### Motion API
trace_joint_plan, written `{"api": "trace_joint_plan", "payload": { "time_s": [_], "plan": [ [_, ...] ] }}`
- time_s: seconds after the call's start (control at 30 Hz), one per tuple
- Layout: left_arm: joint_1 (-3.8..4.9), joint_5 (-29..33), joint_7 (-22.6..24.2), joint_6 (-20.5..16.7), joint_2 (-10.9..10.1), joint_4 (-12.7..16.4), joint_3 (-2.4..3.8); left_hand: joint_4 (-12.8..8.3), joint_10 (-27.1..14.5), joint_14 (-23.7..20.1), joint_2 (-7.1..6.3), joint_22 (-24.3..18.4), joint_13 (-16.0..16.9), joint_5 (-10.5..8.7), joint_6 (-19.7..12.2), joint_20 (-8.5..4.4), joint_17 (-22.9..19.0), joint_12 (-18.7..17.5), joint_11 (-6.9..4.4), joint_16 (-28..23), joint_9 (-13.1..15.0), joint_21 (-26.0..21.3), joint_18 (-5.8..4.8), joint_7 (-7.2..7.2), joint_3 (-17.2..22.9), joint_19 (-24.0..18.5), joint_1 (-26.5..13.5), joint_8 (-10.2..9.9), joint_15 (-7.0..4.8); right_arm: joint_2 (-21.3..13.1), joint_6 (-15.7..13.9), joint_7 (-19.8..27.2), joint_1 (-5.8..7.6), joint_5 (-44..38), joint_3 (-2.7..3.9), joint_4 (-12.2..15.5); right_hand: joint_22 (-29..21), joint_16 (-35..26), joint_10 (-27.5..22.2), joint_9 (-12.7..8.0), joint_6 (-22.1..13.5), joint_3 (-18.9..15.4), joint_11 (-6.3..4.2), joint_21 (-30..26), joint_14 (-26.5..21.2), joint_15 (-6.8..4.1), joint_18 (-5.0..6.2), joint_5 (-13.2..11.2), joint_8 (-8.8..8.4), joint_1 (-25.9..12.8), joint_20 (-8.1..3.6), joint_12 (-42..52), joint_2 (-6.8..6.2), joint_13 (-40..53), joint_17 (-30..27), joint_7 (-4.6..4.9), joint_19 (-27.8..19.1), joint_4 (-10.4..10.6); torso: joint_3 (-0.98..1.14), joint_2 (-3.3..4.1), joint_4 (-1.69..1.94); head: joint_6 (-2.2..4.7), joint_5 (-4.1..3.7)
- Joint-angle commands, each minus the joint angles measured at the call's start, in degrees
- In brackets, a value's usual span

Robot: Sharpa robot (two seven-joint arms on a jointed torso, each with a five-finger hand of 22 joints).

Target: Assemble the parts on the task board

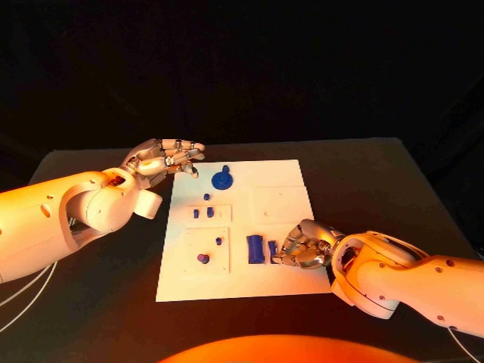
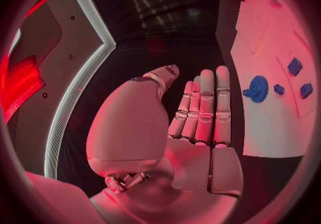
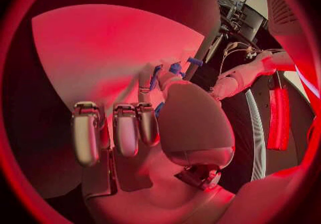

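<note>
Right hand (image 1: 303, 246) above task board (image 1: 280, 198).

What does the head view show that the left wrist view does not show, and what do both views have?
Only the head view: a small purple part near the board's front.
Only the left wrist view: the left hand's palm side, fingers straight and together, holding nothing.
Both: the left hand beside the board, the right hand above it, and the round blue part on it.
</note>
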Motion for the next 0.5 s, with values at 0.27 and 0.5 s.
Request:
{"api": "trace_joint_plan", "payload": {
  "time_s": [0.27,0.5],
  "plan": [
    [-0.32,0.73,1.95,0.05,0.51,-1.39,-0.13,0.20,-0.38,-0.32,0.07,-0.11,-0.01,-0.40,-0.05,0.00,0.06,0.20,-0.04,-0.38,0.04,-0.28,0.78,0.00,-0.32,0.33,0.26,0.15,0.03,-2.20,-5.02,20.58,2.50,15.39,0.15,-1.80,12.78,-0.82,3.24,-0.48,-3.71,-1.30,1.26,-4.99,4.95,0.95,0.41,0.26,-2.30,-0.58,0.79,-2.87,-1.01,11.60,9.11,1.66,3.76,0.76,-0.41,-0.96,-0.30,1.12,-0.12],
    [-0.73,2.29,5.01,-3.12,2.03,-4.03,-0.17,1.29,-0.75,-5.31,-0.05,-2.08,-0.02,-0.34,-0.73,0.88,-1.22,0.69,0.30,-3.55,0.19,-4.18,0.53,0.07,-1.42,-2.58,1.05,0.35,0.87,-0.81,-6.27,35.27,6.23,33.50,0.41,-9.62,9.89,-3.04,-0.96,-0.90,-6.20,-1.19,2.37,-16.24,3.76,1.92,2.35,0.84,-3.78,1.84,1.79,-10.79,-0.57,7.31,4.73,2.87,0.68,0.10,-1.10,-2.42,-0.59,2.98,-0.24]
  ]
}}
